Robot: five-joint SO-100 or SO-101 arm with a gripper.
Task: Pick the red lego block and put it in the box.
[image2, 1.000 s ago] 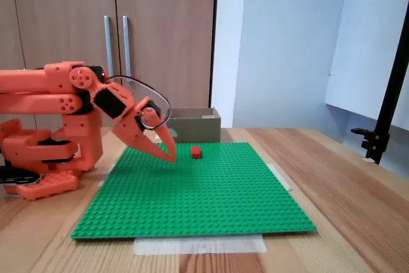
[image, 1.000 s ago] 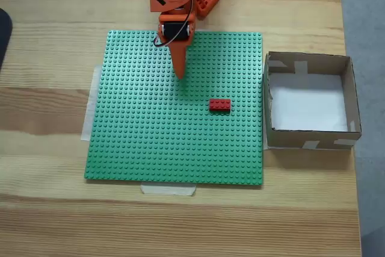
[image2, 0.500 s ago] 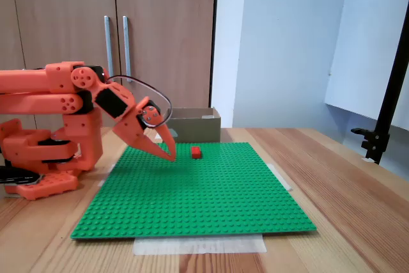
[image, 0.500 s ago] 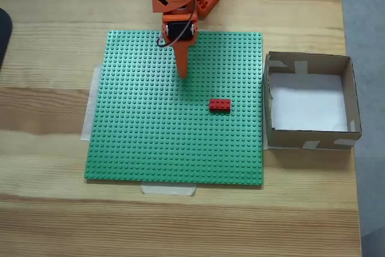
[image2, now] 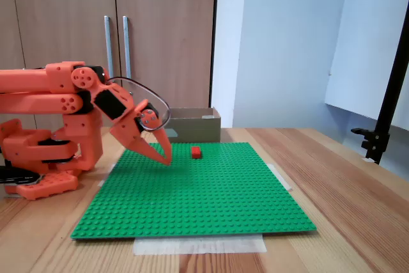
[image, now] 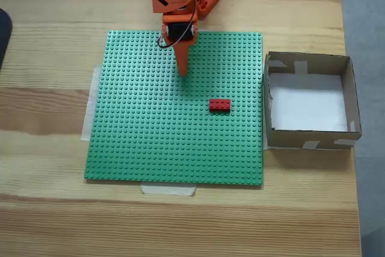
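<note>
The orange gripper (image: 183,71), jaws seemingly clenched and empty, has edged back toward its base over the green baseplate (image: 150,136), leaving the red lego block (image: 219,105) untouched, well short of the box (image: 310,64).

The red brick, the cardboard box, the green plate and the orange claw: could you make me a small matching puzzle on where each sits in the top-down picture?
Things:
1. red lego block
2. box
3. green baseplate
4. gripper

Places:
A. taped flat to the wooden table
B. on the table beyond the plate's right edge
C. lying on the studs, right of centre
D. pointing down over the plate's upper part, up and left of the brick, apart from it

Pairs: 1-C, 2-B, 3-A, 4-D
</note>
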